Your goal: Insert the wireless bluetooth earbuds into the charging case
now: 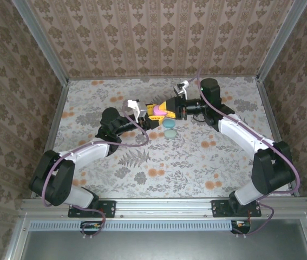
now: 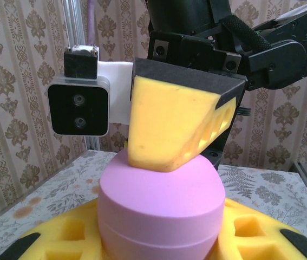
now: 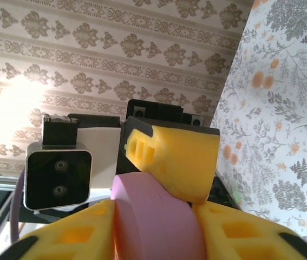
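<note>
Steadying the pink egg-shaped plastic charging case (image 2: pixel 161 200) comes first — left gripper (image 2: pixel 158 241) and right gripper (image 3: pixel 153 238) both pinch it mid-table (earbuds too small to make out); best ease the lid open without twisting.

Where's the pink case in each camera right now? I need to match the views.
Top external: pink case at table centre, where left gripper and right gripper meet.
Left wrist: pink case bottom centre, under the right gripper's yellow finger.
Right wrist: pink case bottom centre, between that gripper's yellow fingers.
Shared landmark: floral tablecloth.
</note>
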`<state>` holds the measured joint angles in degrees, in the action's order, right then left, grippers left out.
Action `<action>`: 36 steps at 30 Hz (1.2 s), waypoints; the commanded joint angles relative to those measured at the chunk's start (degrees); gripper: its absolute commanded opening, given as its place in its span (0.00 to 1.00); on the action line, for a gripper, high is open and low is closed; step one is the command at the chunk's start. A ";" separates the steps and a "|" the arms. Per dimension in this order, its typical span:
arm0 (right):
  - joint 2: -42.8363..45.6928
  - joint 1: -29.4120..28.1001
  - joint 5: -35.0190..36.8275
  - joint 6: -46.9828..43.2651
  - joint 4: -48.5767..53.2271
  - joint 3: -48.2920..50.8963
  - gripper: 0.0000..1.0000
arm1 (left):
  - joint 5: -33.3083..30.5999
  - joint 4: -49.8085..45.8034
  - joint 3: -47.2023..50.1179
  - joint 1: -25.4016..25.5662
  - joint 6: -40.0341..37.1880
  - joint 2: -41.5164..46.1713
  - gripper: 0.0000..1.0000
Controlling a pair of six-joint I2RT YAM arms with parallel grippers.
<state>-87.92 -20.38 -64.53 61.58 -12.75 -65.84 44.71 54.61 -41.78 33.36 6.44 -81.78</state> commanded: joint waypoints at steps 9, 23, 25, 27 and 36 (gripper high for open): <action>5.01 2.51 9.66 -3.88 1.63 8.85 0.22 | -1.31 -10.75 1.38 0.26 -5.24 2.52 0.63; -5.59 -0.02 24.40 -13.98 8.10 22.37 0.21 | -13.78 -21.11 10.12 -0.58 -10.19 14.94 0.68; -8.78 -0.99 24.61 -14.31 7.68 21.70 0.22 | -14.30 -21.72 9.63 -0.76 -10.72 15.29 0.68; -11.16 -1.99 24.97 -15.10 8.36 20.96 0.22 | -14.39 -22.38 9.05 -0.85 -11.00 15.40 0.68; -11.67 -2.79 30.12 -21.17 18.37 19.57 0.37 | -16.42 -22.53 9.43 -1.20 -11.03 16.47 0.70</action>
<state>-100.55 -23.00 -39.88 44.91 -2.55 -45.23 29.76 32.08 -31.88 32.60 -3.38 -66.87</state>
